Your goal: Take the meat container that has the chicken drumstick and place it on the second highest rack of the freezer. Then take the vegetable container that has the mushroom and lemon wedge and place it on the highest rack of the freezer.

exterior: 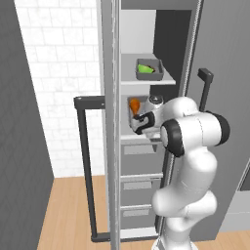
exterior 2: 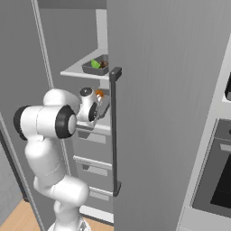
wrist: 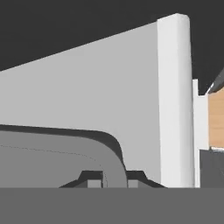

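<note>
1. Currently, in the left base view, the freezer (exterior: 146, 122) stands open. The vegetable container (exterior: 149, 69), with the green lemon wedge (exterior: 144, 69) inside, sits on the top rack. One rack below, the gripper (exterior: 138, 123) is at the meat container (exterior: 133, 110) holding the orange chicken drumstick (exterior: 134, 104).
2. In the right base view, the mushroom (exterior 2: 103, 64) shows beside the wedge in the upper tray.
3. In the hand view, the jaws are clamped on a grey container rim (wrist: 107, 151).

Judging by this, only release and withdrawal seem left.
</note>
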Available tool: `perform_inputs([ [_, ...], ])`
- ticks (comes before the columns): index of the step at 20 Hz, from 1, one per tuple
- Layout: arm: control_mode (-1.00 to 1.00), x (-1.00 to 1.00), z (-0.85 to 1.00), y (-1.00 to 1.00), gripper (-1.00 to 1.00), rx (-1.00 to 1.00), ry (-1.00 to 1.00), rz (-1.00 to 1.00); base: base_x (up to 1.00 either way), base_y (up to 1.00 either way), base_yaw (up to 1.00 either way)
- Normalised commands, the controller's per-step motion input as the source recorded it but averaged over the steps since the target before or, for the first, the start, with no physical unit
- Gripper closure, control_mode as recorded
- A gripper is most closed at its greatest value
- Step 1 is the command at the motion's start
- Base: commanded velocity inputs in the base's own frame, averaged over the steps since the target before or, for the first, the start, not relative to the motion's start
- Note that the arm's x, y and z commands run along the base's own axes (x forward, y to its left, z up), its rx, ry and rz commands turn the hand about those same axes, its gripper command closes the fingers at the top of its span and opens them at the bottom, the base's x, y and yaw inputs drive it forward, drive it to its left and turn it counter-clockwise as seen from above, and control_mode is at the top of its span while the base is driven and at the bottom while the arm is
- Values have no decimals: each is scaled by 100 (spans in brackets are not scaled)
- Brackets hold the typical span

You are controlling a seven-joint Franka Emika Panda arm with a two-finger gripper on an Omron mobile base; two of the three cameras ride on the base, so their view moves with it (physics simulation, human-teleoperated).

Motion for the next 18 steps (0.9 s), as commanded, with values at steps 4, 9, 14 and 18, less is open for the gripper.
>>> perform_inputs([
  [4,-100,59,-15,0,-100,0,0,-1,0,0,0],
  [9,-100,16,-15,0,-100,0,-2,0,0,0,0],
  [14,-100,-55,4,-6,-100,0,-18,0,0,0,0],
  [18,-100,-100,79,-32,-100,2,-27,0,0,0,0],
])
